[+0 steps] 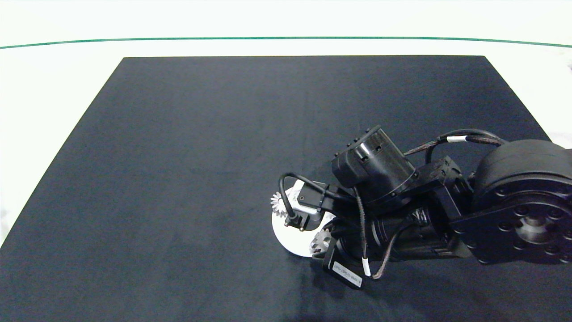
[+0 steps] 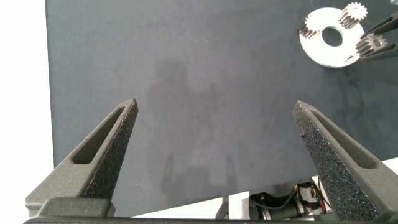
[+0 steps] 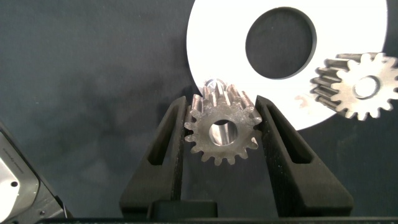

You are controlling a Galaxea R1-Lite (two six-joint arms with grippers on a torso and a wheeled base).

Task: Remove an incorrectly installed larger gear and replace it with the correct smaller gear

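Observation:
A smaller gear (image 3: 222,134) with short even teeth and a round bore sits between the two fingers of my right gripper (image 3: 222,115), which is shut on it. It is held at the near rim of a white disc (image 3: 348,25) with a round centre hole. In the head view this gear (image 1: 320,241) shows just under the right wrist. Another small gear (image 3: 357,84) rests on the disc's edge. The larger gear is on the disc too. My left gripper (image 2: 214,118) hangs open over bare mat, away from the disc (image 2: 320,46).
The black mat (image 1: 178,179) covers most of the white table. In the left wrist view, two gears (image 2: 313,25) (image 2: 354,14) stand on the disc. The right arm (image 1: 514,214) covers the mat's right side.

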